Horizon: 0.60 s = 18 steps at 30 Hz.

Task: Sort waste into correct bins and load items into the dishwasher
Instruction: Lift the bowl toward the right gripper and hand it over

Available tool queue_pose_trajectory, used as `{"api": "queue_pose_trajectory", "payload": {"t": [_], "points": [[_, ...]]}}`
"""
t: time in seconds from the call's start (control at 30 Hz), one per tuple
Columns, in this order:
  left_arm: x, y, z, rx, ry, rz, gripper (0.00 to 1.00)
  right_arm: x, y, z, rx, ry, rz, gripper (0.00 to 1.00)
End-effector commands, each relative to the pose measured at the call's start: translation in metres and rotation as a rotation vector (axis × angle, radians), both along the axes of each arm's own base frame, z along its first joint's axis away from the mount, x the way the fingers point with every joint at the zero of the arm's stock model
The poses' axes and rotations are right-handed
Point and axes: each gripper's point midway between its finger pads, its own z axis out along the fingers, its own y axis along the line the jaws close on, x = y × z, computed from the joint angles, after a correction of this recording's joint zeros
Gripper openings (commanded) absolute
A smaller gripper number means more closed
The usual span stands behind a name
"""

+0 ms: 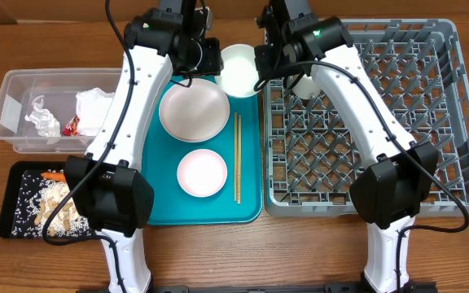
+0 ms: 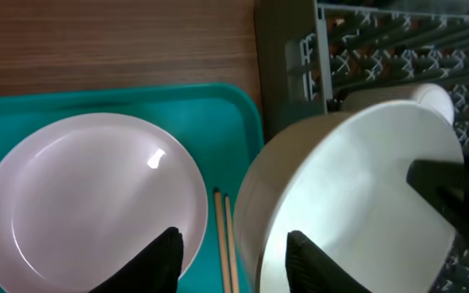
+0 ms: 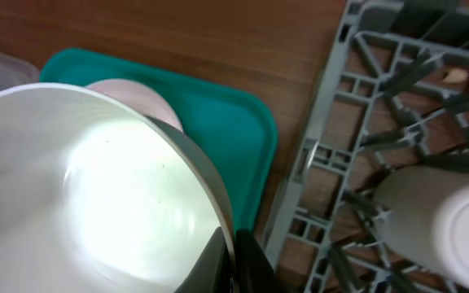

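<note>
So the white bowl is up at the far right corner of the teal tray, right beside the far left corner of the grey rack. The right jaws are pinched tight on its rim, fingers on either side of the edge. The left jaws stand partly open with the opposite rim sitting between their fingers, not squeezing it. The bowl isn't resting on the tray but held well above it. A white cup lies in that same rack corner. On the tray are the pink-white plate, a smaller bowl nearer the front edge, and the chopsticks along the right edge. At the desk's left edge, the clear tub holds tissue and a red wrapper. The black tray at the near left corner has peanuts and a carrot piece.
</note>
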Motion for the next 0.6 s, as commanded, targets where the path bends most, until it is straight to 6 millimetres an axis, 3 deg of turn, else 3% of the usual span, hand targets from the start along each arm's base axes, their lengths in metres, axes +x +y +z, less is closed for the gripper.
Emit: {"api": "queue_pose_trajectory", "payload": {"t": [0.0, 0.13, 0.27, 0.43, 0.57], "points": [[0.008, 0.008, 0.048, -0.040, -0.109, 0.003, 0.47, 0.027, -0.037, 0.007, -0.077, -0.087, -0.106, 0.04], [0.009, 0.015, 0.057, -0.040, -0.120, 0.016, 0.49, 0.053, -0.077, 0.019, -0.157, -0.185, -0.226, 0.04], [0.005, 0.025, 0.051, 0.013, -0.104, 0.016, 0.51, 0.074, -0.149, 0.046, -0.331, -0.316, -0.438, 0.04], [0.005, 0.038, 0.045, 0.082, -0.095, 0.051, 0.50, 0.072, -0.239, 0.078, -0.682, -0.409, -0.627, 0.04], [0.005, 0.039, 0.045, 0.086, -0.096, 0.054, 0.51, 0.065, -0.273, 0.085, -0.862, -0.369, -0.585, 0.04]]}}
